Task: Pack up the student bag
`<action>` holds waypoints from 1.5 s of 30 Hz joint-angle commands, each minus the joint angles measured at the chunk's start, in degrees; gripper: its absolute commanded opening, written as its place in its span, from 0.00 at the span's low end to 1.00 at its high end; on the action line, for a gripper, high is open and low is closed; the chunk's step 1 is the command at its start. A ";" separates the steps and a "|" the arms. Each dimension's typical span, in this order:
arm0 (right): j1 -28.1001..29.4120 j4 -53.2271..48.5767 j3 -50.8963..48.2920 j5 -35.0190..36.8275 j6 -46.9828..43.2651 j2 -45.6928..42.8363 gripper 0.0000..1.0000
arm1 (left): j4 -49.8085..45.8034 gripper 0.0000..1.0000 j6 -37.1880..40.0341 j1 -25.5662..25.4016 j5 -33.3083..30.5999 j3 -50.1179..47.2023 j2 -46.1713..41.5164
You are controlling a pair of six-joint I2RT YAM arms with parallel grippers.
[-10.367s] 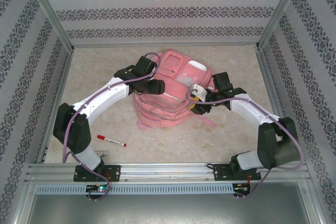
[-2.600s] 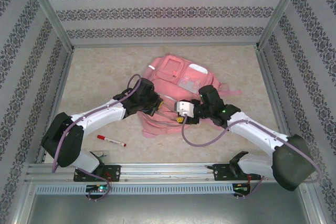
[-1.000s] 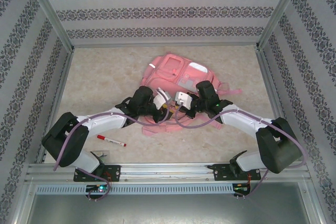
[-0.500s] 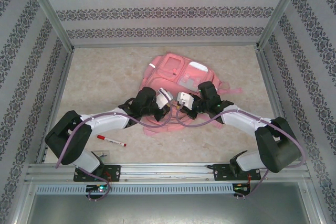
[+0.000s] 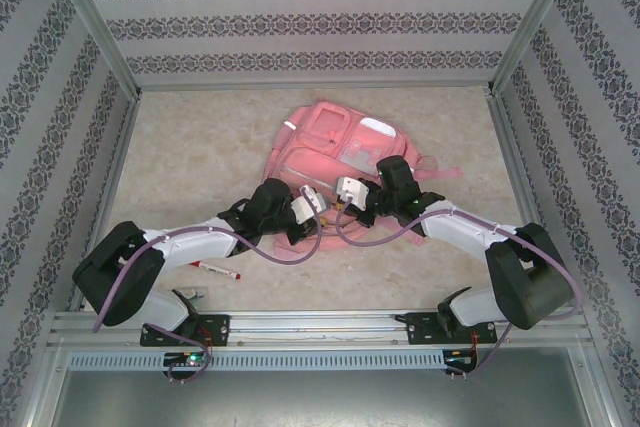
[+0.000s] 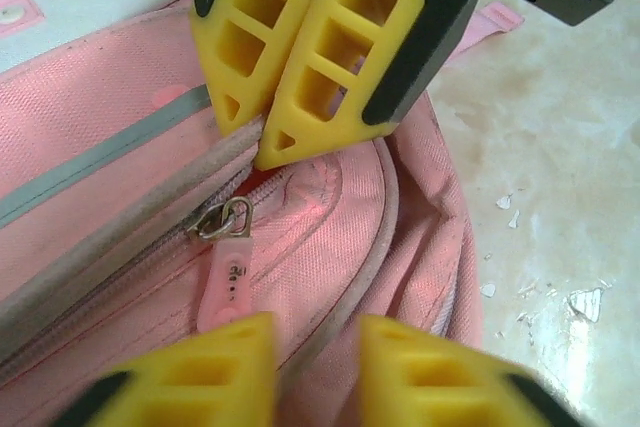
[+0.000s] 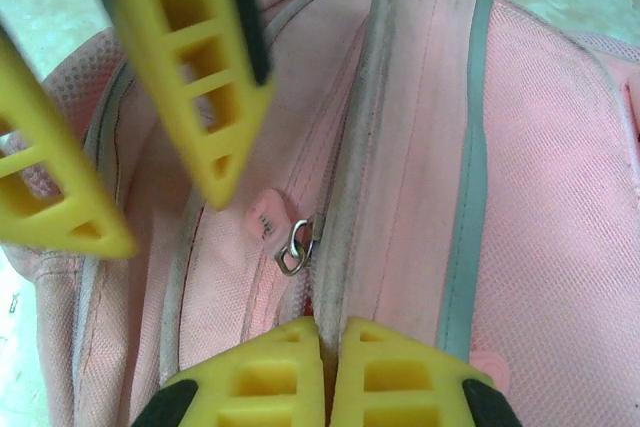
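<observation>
- Top external view: I see the student bag lying flat on the marbled table, slightly beyond centre, with both arms reaching inward to its near edge.
- The left gripper and right gripper meet almost tip to tip over that edge.
- A red marker lies on the table near the left arm, well apart from the bag.
- Left wrist view: the left gripper has its yellow fingers parted by a narrow gap and holds nothing. Pink fabric shows between them.
- The pink zip puller hangs from a metal ring on the closed zip, its lower end just beside one left finger.
- The right gripper comes in from above, its fingers pressed together and its tips touching the piped seam beside the zip.
- Right wrist view: the right gripper is closed at the seam. I cannot tell whether any fabric is pinched.
- A grey reflective strip runs along the bag beside the zip.
</observation>
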 commanded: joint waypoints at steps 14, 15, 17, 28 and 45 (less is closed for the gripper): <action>-0.10 2.60 -0.66 -6.78 -1.45 -2.31 0.00 | 15.54 0.22 4.40 -0.89 -9.68 -1.26 2.98; -0.10 2.60 -0.66 -6.86 -1.45 -2.41 0.00 | 17.67 0.22 4.52 -0.89 -10.12 -2.20 2.94; -0.10 2.76 -0.75 -7.10 -1.48 -2.47 0.00 | 19.44 0.22 4.76 -0.89 -10.83 -2.80 3.33; -0.29 3.04 -1.01 -7.76 -0.97 -2.60 0.00 | 31.35 0.29 4.92 -2.72 -15.79 -6.62 5.57; -0.63 2.86 -1.36 -8.38 -0.76 -2.75 0.00 | 31.47 0.28 -2.14 -3.00 -12.29 -9.70 1.94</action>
